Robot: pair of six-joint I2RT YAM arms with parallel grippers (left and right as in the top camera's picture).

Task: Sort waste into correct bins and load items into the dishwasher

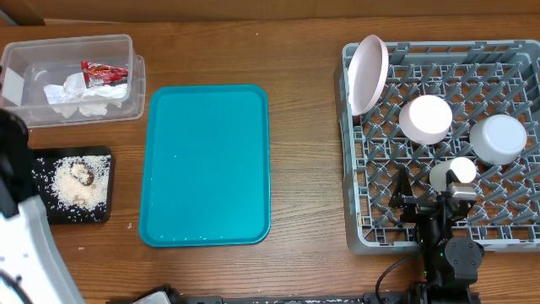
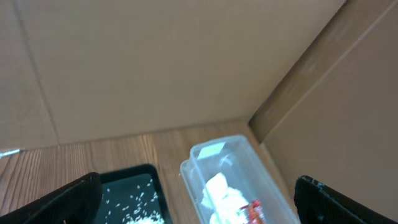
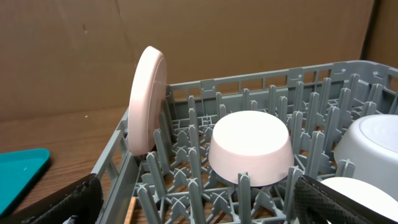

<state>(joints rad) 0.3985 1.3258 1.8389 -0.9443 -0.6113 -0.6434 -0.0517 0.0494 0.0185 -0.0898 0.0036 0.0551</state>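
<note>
The grey dish rack at the right holds a pale pink plate standing on edge, an upturned pale dish, a grey-white bowl and a small white cup. My right gripper hovers open over the rack, its jaws wide apart with nothing between them. The plate and the dish stand ahead of it. My left gripper is open high up, short of the clear tub, which holds the white napkin and red wrapper. Rice lies in the black tray.
A teal serving tray lies in the middle of the wooden table. Brown cardboard walls close off the back and the left corner. My left arm's white body stands at the table's left edge.
</note>
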